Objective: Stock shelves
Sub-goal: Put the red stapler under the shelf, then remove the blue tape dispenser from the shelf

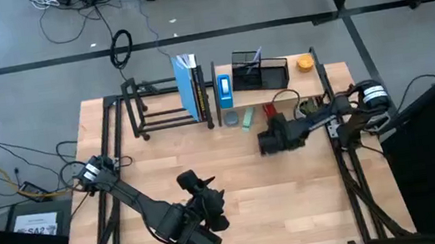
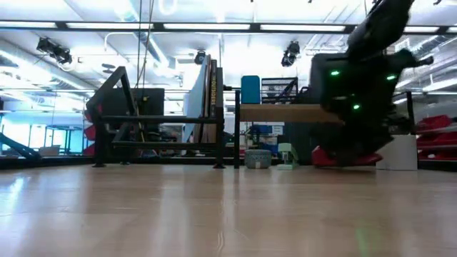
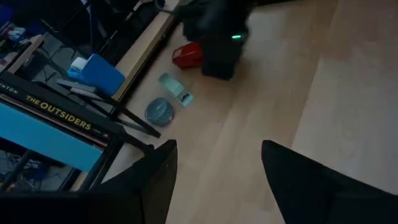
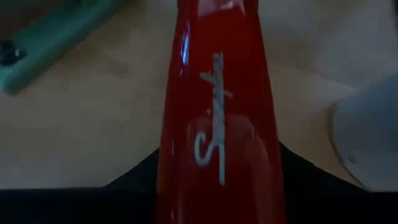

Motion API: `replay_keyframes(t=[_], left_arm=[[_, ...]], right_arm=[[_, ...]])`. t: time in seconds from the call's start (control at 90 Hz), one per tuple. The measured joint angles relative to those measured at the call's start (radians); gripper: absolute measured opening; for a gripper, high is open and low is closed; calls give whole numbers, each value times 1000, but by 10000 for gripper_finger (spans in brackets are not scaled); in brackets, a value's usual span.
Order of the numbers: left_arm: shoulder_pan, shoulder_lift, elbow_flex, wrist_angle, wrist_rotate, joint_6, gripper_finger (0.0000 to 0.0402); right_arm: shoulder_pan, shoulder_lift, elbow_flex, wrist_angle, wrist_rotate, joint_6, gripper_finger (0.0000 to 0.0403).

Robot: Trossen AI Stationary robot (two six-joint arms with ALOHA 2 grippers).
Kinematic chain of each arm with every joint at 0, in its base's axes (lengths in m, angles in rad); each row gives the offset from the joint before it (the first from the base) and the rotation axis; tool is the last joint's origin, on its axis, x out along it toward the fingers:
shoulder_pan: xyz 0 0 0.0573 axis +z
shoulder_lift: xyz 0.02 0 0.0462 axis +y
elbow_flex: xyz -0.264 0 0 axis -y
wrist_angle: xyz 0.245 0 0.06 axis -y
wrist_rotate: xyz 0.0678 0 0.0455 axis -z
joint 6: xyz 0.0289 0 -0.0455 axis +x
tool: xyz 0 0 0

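Red stapler (image 4: 217,124) lies between the right gripper's (image 1: 269,142) fingers, low on the table (image 1: 296,204) in front of the wood shelf (image 1: 297,88) by the far edge; contact unclear. The black rack (image 1: 156,105) stands left of it. Left gripper (image 1: 202,193) hovers near the front edge, fingers apart.
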Motion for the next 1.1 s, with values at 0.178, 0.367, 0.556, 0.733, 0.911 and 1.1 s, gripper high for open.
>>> replay_keyframes(t=[0.178,0.367,0.556,0.733,0.911,1.1], left_arm=[[0,0,0,1,0,-2,214],[0,0,0,0,0,-20,214],[0,6,-1,0,-4,-26,214],[5,17,-3,-15,-20,-99,214],[21,17,-13,-25,-26,-212,214],[51,17,-13,-26,-29,-302,214]], right_arm=[[-101,-1,1,94,-61,-145,199],[-107,-13,1,85,-68,-221,241],[-59,-90,1,-21,-96,-282,244],[46,-220,0,-132,-96,-282,240],[196,-372,0,-163,-95,-275,240],[416,-448,0,-43,-42,-273,242]])
